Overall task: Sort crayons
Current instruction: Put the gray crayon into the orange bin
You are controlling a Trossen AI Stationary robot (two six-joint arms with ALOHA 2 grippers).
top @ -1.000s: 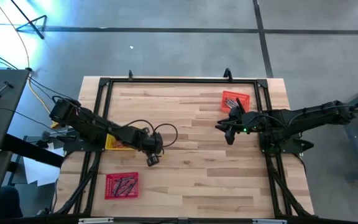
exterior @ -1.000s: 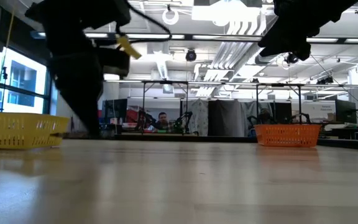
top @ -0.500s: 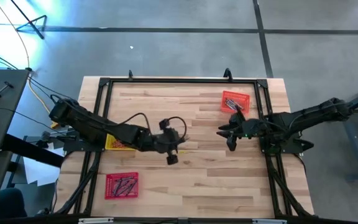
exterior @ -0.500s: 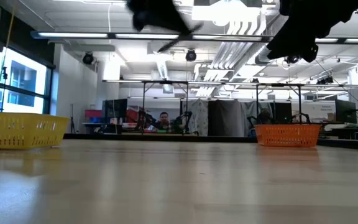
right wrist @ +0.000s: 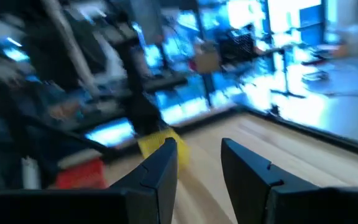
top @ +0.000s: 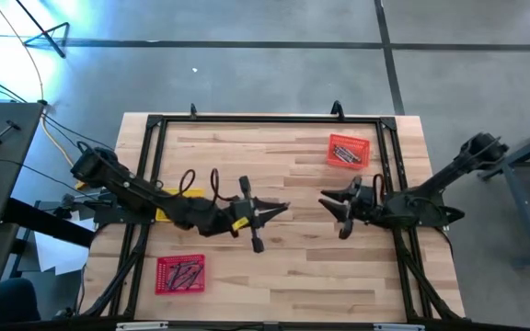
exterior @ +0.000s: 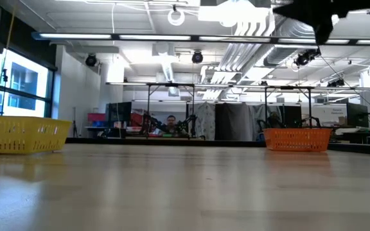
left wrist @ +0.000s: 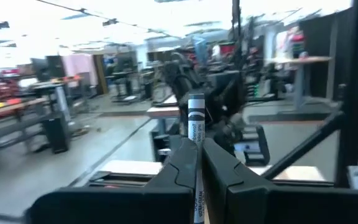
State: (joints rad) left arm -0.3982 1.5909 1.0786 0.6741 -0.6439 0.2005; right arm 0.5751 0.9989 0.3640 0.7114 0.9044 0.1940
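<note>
the left pincer (top: 279, 208) is pinched on a grey crayon (left wrist: 195, 134), held above the middle of the bench (top: 283, 267), the stick upright between its fingers (left wrist: 180, 163). facing it, a little apart, the right pincer (top: 328, 201) hangs with its fingers (right wrist: 160, 168) spread and nothing between them. behind the left pincer, under its arm, sits the yellow tray (top: 178, 210); the red tray (top: 180, 274) with more crayons (top: 187, 273) lies nearer the front edge. beyond the right pincer stands the orange tray (top: 349, 151).

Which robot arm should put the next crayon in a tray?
Probably the right: the left gripper is handing it a grey crayon over mid-table. The right gripper is open and holds nothing.
</note>
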